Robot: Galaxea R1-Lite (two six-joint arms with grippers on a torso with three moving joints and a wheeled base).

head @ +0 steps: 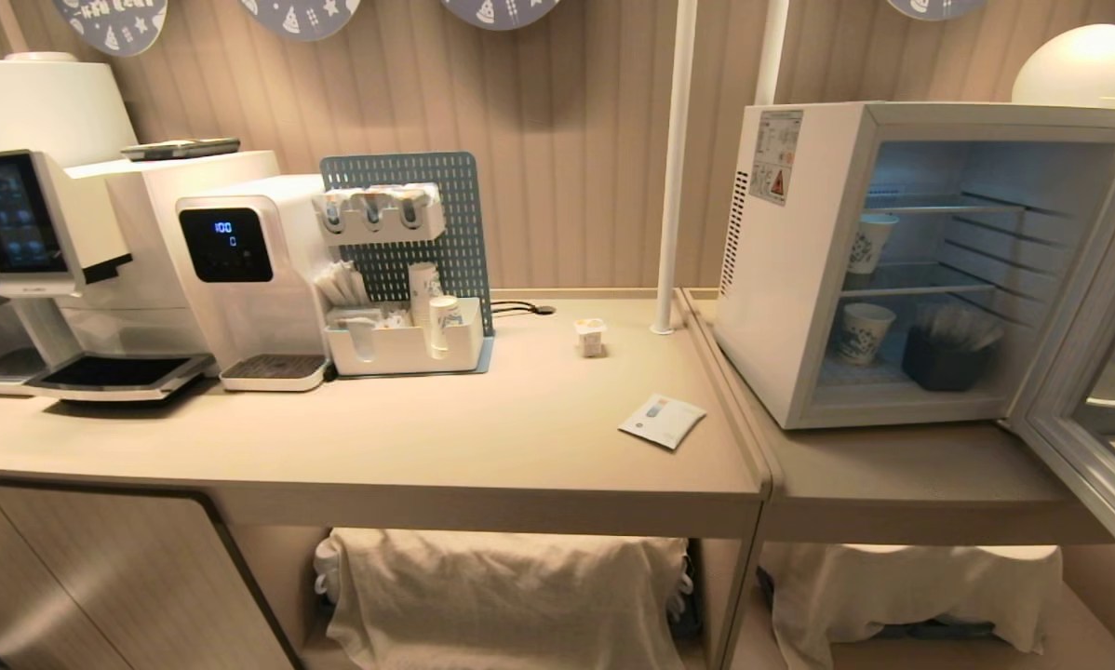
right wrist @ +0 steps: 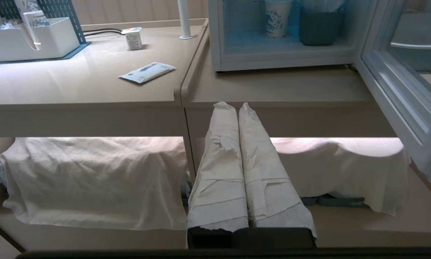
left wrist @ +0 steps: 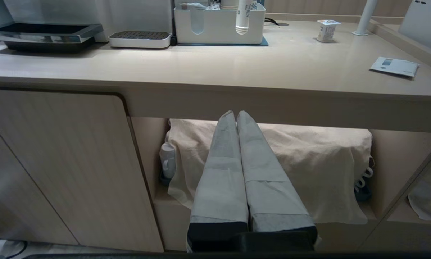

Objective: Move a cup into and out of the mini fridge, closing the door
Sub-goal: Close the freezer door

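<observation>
While both arms hang parked below the bench edge, the scene reads as follows.

Cup: the cup [head: 591, 336] stands upright on the bench [head: 483, 437], apart from everything, near the foot of a white pole [head: 674, 167], well left of the fridge.
Mini fridge: the mini fridge [head: 781, 307] sits on a second, slightly lower bench section [head: 893, 465] to the right, lit inside, with wire shelves.
Door: the door [head: 1093, 372] is swung wide open toward the robot's right.
Inside the fridge: one paper cup [head: 869, 242] on the upper shelf, another paper cup [head: 865, 332] below it, beside a dark container [head: 944, 358].
Sachet: a flat white sachet [head: 662, 420] lies near the bench's front right corner.
Further left: a white organiser tray [head: 404, 349] with cups, then two drinks machines [head: 232, 270].
Left end effector: the left end effector [left wrist: 236, 114] is closed, its wrapped fingers [left wrist: 222, 172] pressed together, holding nothing, in front of the cloth-covered shelf [left wrist: 309, 169].
Right end effector: the right end effector [right wrist: 230, 106] is closed and empty, below the fridge's bench.
</observation>
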